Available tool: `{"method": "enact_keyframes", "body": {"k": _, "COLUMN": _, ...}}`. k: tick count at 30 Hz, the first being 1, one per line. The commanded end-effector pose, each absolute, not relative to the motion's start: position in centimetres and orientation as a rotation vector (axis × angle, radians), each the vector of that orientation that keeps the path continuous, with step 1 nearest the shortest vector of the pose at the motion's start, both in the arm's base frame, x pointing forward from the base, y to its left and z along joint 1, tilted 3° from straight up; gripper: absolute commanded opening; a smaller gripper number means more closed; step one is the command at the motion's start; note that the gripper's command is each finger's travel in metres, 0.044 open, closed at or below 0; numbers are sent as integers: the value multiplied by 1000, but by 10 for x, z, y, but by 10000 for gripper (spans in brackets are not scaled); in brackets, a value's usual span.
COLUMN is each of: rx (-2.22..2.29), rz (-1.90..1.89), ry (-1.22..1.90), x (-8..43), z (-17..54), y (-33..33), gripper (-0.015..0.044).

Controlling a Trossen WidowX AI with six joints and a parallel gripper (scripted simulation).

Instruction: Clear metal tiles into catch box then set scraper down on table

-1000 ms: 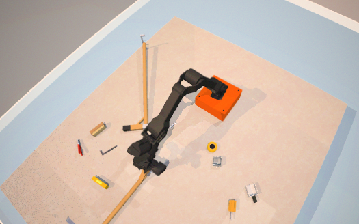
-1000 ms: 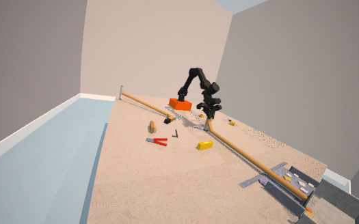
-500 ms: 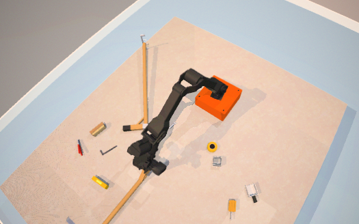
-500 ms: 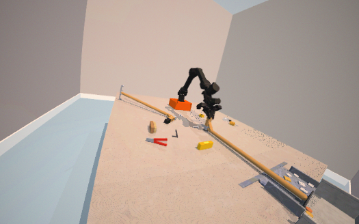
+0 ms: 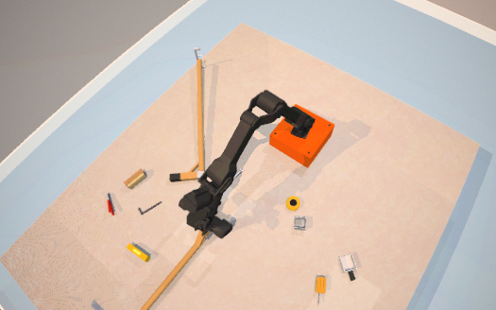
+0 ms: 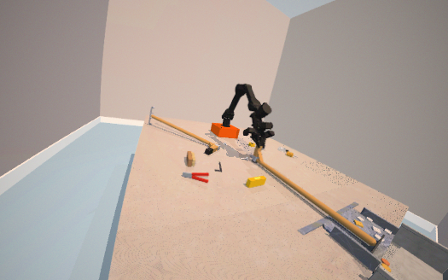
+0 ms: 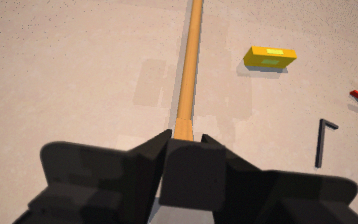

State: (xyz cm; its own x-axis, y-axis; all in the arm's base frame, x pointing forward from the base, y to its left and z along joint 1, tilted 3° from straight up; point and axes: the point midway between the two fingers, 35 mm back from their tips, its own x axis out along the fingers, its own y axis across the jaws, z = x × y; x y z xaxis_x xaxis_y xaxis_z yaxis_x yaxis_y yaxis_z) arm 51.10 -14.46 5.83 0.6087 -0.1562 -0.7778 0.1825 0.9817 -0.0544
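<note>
My gripper (image 5: 205, 232) (image 6: 258, 147) (image 7: 186, 136) is shut on the near end of the long scraper's wooden handle (image 5: 173, 274) (image 6: 308, 195) (image 7: 190, 65). The handle reaches to the steel bench plate (image 6: 350, 217), at lower right in the exterior view. The scraper's dark blade (image 6: 380, 243) is near the plate's catch-box end. Several pale tiles (image 6: 376, 229) and an orange-yellow tile (image 6: 358, 223) lie on the plate, beside the handle. Two orange tiles (image 6: 385, 261) (image 6: 386, 268) lie at the near side of the grey catch box (image 6: 427, 247). The handle hides part of the plate.
Low dark side walls (image 6: 352, 247) flank the plate. Another long wooden-handled tool (image 5: 200, 113) (image 6: 180, 130) with a metal hooked end lies left of the arm. A yellow block (image 5: 138, 252) (image 6: 256, 182) (image 7: 270, 57), hex key (image 5: 150, 208) (image 6: 219, 167) (image 7: 321, 144) and red-handled pliers (image 5: 111, 206) (image 6: 199, 176) lie beside the handle.
</note>
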Motion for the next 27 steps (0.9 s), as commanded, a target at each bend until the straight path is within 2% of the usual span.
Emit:
{"method": "enact_keyframes", "body": {"k": 1, "rx": 28, "rz": -194, "ry": 879, "x": 506, "z": 67, "y": -144, "gripper": 0}}
{"method": "enact_keyframes", "body": {"k": 27, "rx": 28, "rz": -194, "ry": 879, "x": 470, "z": 71, "y": -139, "gripper": 0}}
